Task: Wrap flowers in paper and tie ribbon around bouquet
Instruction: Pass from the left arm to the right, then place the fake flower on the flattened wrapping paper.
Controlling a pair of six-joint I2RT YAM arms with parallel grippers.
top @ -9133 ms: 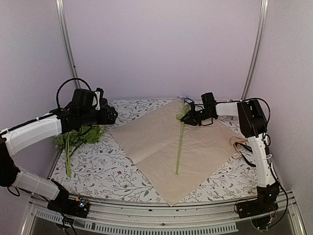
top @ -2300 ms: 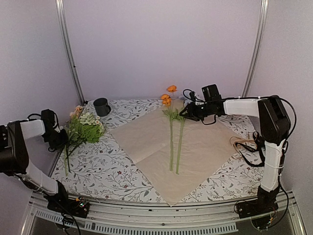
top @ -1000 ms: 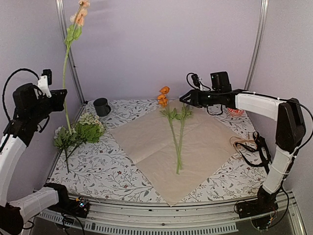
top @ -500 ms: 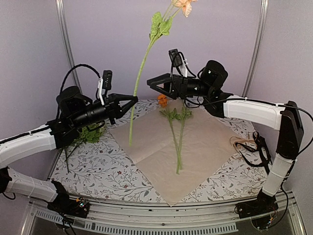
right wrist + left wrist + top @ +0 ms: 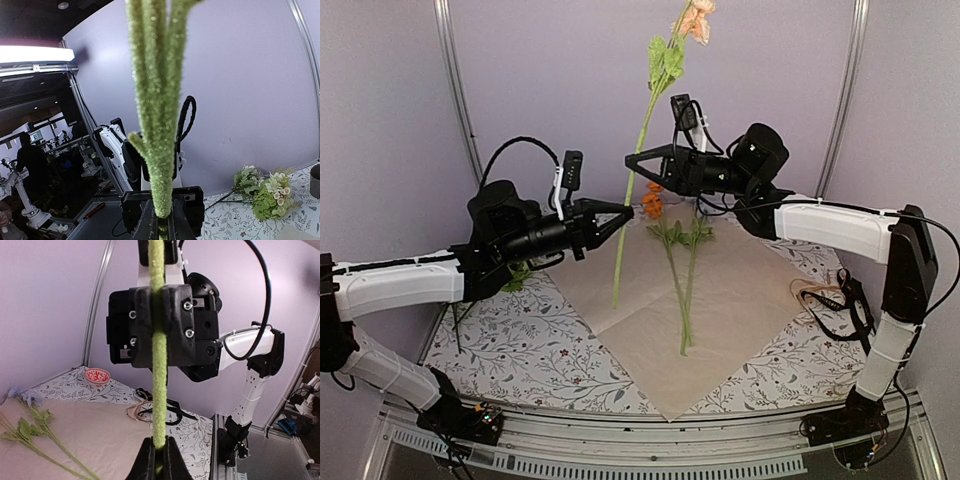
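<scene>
The left fingers (image 5: 623, 214) and the right fingers (image 5: 633, 161) are both clamped on the green stem of a single peach flower (image 5: 664, 64). It is held upright, the right pair gripping just above the left and the bloom rising high over both. Directly below the fingers, the beige paper (image 5: 750, 290) lies flat on the floral-patterned worktop (image 5: 530, 350) with two more flowers (image 5: 692, 235) laid side by side on it, one of them orange-bloomed. The rest of the bunch (image 5: 517, 277) sits on the worktop behind the left arm, well apart from the right fingers.
</scene>
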